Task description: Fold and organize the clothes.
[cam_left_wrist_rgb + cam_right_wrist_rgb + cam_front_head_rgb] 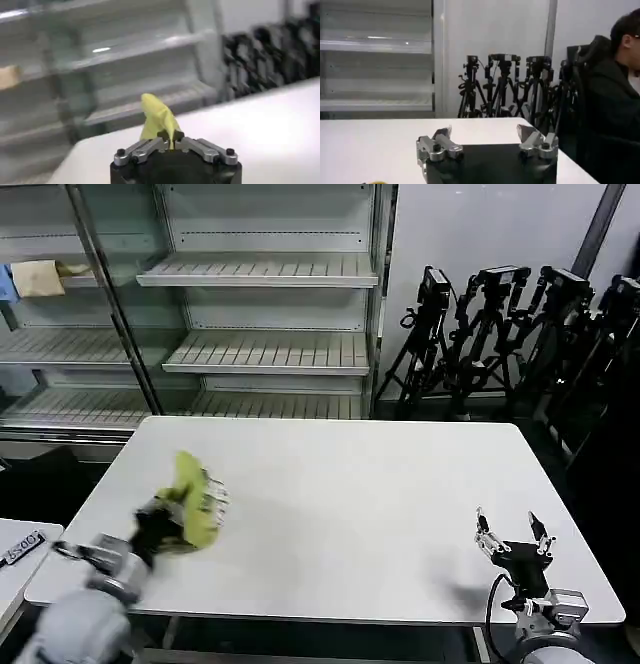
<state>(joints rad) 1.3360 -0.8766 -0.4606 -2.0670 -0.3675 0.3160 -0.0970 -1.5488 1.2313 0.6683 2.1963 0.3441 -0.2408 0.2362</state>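
The lime yellow-green shirt (193, 501) is bunched into a small wad at the table's left side, held up off the surface. My left gripper (168, 519) is shut on it. In the left wrist view the fabric (157, 118) rises in a peak from between the closed fingertips of the left gripper (171, 136). My right gripper (514, 534) stands open over the table's front right corner, nothing between its fingers. The right wrist view shows the right gripper (485, 134) with its jaws wide apart above bare tabletop.
The white table (360, 494) stretches between the two arms. Metal shelving (260, 314) stands behind it, with a beige cloth (38, 277) on a far-left shelf. Black tripods (500, 324) line the back right wall. A small side table (20, 549) sits at the left.
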